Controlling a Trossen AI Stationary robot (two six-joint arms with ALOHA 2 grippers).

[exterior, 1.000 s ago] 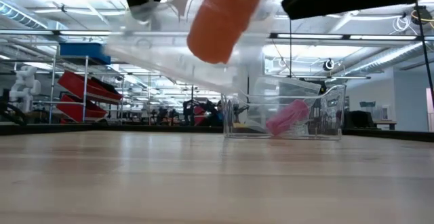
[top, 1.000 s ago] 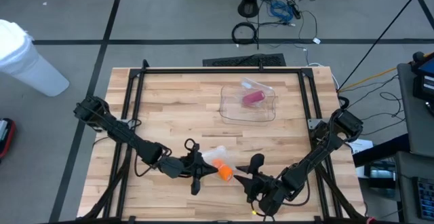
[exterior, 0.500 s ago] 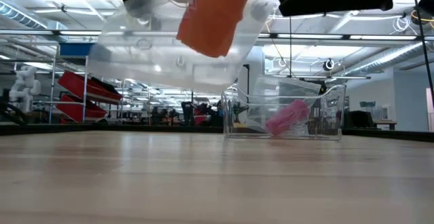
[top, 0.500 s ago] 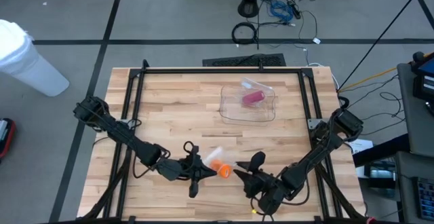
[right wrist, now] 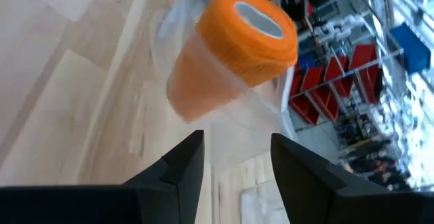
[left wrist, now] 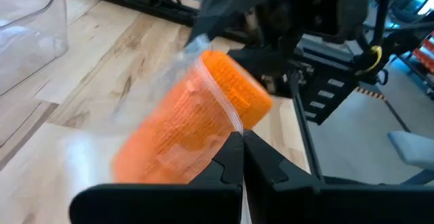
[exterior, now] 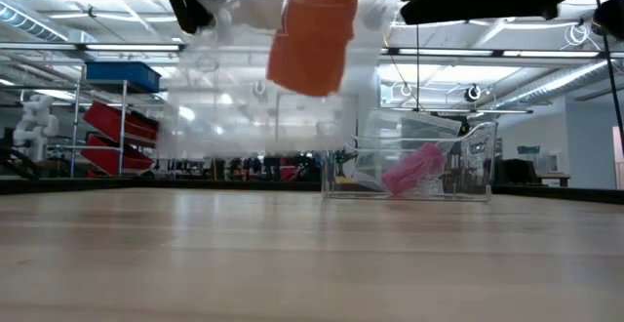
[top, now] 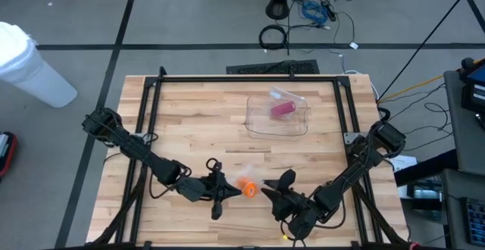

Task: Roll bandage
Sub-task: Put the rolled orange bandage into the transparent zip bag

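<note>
An orange bandage roll (top: 246, 187) sits inside a clear plastic wrapper (exterior: 244, 117), held well above the table near its front edge. My left gripper (top: 227, 192) is shut on the wrapper, just left of the roll. My right gripper (top: 274, 189) is open just right of the roll; in the right wrist view its fingers (right wrist: 178, 173) stand on either side of the wrapper's loose edge below the roll (right wrist: 234, 51). I cannot tell whether they touch it. My left gripper pinches the clear wrapper (left wrist: 234, 119) between its two shut fingers, right beside the orange roll (left wrist: 196, 115). The fingers come level from the table's left. Roll and wrapper are lifted clear of the table, and the loose plastic hangs below.
A clear plastic container (top: 277, 115) with a pink roll (top: 283, 110) in it stands at the table's far middle; it also shows in the low view (exterior: 409, 161). Bare wood lies between it and the grippers.
My left gripper has barely moved. The orange roll in its wrapper has tipped from slanting to more upright, and the wrapper's loose plastic has swung down to hang lower. My right gripper has stayed beside it, open.
</note>
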